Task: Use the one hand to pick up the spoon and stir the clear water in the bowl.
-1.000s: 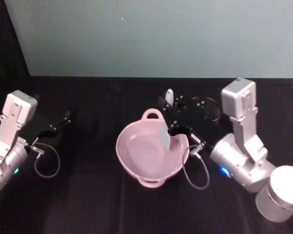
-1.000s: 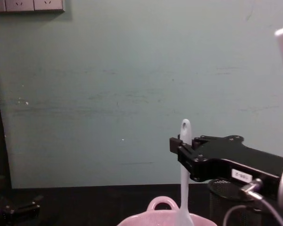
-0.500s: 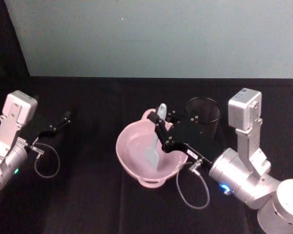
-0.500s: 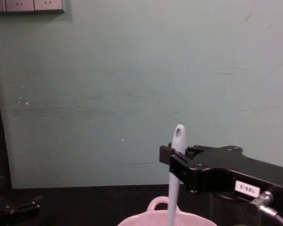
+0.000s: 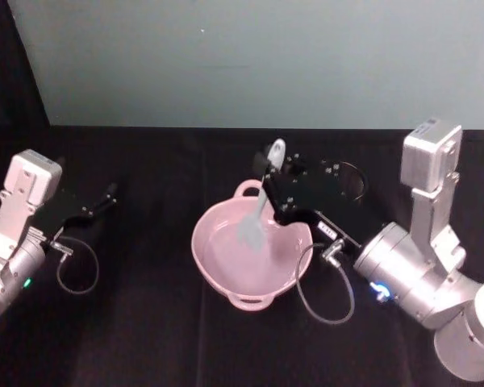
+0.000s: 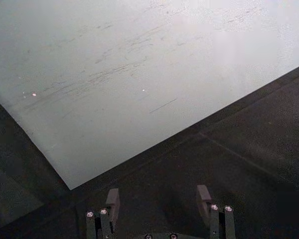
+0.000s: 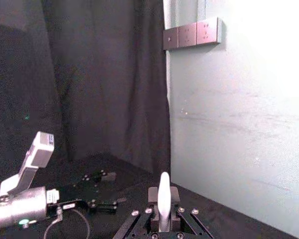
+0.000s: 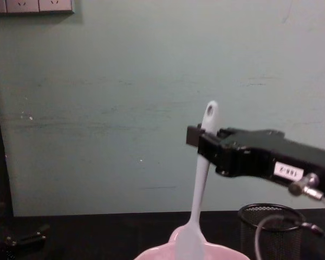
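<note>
The pale pink bowl [image 5: 216,260] sits mid-table, and its rim [image 8: 219,252] just shows in the chest view. My right gripper [image 5: 271,182] is shut on the upper handle of the pale spoon [image 5: 258,211], reaching in from the bowl's far right side. The spoon [image 8: 197,184] hangs tilted, its holed end up and its flat blade down inside the bowl's far half. Whether the blade touches the water I cannot tell. In the right wrist view the spoon handle [image 7: 163,196] stands up between the fingers. My left gripper [image 6: 158,200] is parked at the far left [image 5: 105,197], open and holding nothing.
A black wire-mesh cup [image 8: 266,230] stands right of the bowl, partly behind my right gripper [image 5: 352,182]. Grey cables loop on the black tablecloth beside each arm [image 5: 79,270]. A pale green wall [image 5: 250,56] closes off the table's far edge.
The right gripper has risen and drawn back toward the far side. The spoon's blade has swept from the bowl's near middle to its far half, and the handle now tilts more.
</note>
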